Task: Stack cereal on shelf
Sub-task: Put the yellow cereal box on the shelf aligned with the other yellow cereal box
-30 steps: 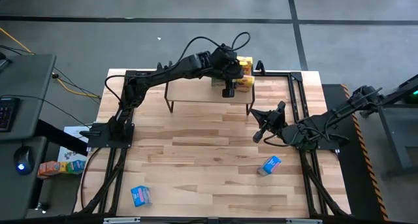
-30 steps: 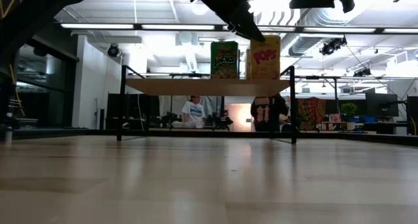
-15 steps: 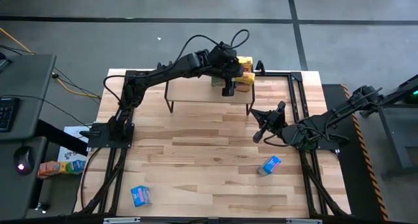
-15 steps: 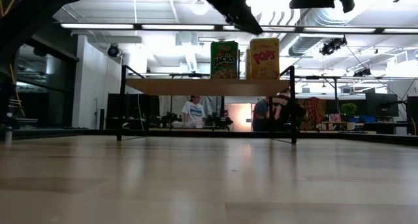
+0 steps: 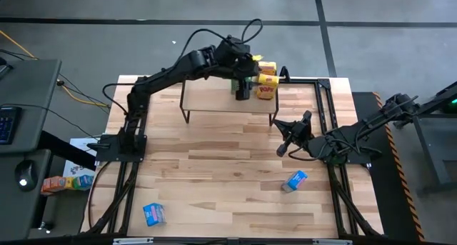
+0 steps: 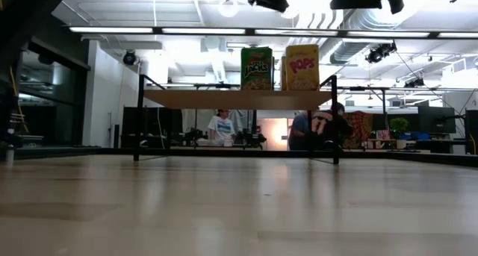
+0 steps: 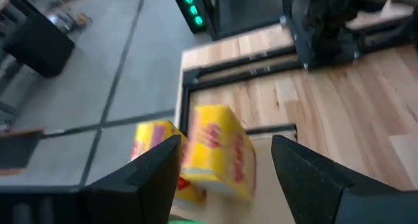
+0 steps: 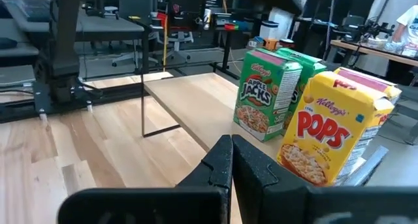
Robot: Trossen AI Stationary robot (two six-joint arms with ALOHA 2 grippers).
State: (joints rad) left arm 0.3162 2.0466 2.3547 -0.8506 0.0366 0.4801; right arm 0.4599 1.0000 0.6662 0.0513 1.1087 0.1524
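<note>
I had just let go of the yellow cereal box (image 5: 267, 90) and pulled the left end effector (image 5: 241, 92) up and back off the shelf (image 5: 214, 101). A second before it was down against that box; now it hung above the yellow boxes, fingers (image 7: 155, 164) partly open and pinching nothing. The yellow box stood upright at the right end of the shelf, just beside its yellow twin (image 7: 151, 145) and the green pair, and it had not tipped as I withdrew.

By my count that made four boxes shelved. Two blue boxes were left down on the table (image 5: 214, 173): one (image 5: 153, 213) near the front left corner, the other (image 5: 294, 180) near the front right, well apart from each other.

The right end effector (image 5: 280, 149) waited over the table right of centre, fingers pressed together and empty. I judged the next job was fetching a blue box.
</note>
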